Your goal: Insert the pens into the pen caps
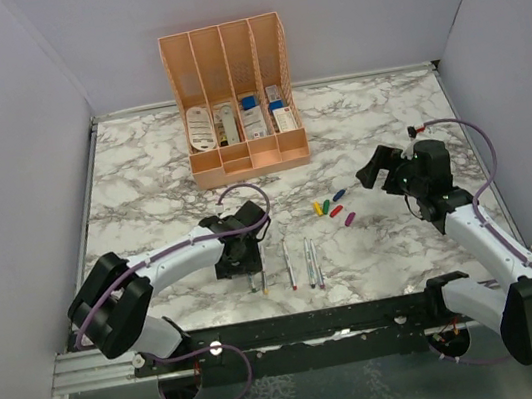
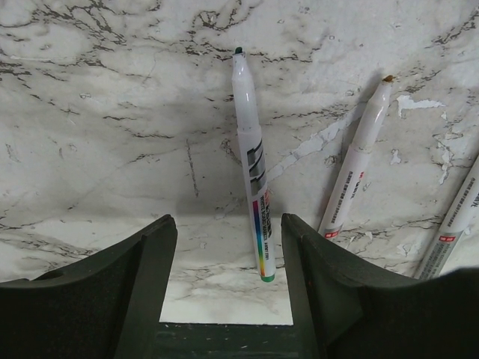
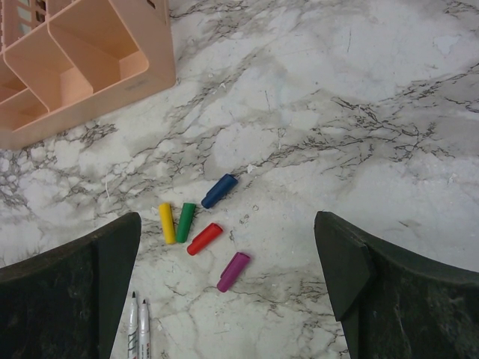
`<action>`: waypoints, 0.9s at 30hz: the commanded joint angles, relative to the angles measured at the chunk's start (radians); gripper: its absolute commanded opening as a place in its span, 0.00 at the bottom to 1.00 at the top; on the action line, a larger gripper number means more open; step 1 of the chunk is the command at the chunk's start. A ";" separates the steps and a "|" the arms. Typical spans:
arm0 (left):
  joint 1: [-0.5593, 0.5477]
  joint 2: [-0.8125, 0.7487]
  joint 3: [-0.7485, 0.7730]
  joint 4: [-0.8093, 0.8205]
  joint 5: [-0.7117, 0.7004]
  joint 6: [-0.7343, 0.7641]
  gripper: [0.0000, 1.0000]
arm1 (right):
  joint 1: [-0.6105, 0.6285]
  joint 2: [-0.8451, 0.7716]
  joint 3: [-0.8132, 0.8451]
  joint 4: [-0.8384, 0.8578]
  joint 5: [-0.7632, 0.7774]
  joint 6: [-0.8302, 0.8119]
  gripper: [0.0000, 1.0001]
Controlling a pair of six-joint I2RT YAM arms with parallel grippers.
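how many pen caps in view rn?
5, loose on the marble table: yellow cap, green cap beside it, red cap, blue cap farthest back, purple cap nearest. None seems hidden.

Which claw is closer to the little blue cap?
Right. The right gripper hangs just right of the blue cap; the left gripper is farther off, over the leftmost pen.

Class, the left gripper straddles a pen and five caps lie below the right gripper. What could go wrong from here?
1. The pen lies off-centre in the open left gripper, close to one finger; closing may roll or skew it.
2. A neighbouring pen lies close by; a finger could nudge it.
3. The yellow cap and green cap lie almost touching; the open right gripper might catch both or scatter the cluster.
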 commanded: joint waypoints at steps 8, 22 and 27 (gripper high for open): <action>-0.005 0.071 0.028 -0.021 0.046 0.065 0.61 | 0.003 -0.018 -0.002 -0.011 -0.017 0.008 0.99; 0.010 0.119 0.031 -0.043 0.046 0.107 0.53 | 0.003 -0.043 -0.015 -0.030 0.008 0.012 0.99; 0.041 0.124 0.005 -0.039 0.068 0.096 0.47 | 0.003 -0.040 -0.005 -0.038 0.021 0.009 0.99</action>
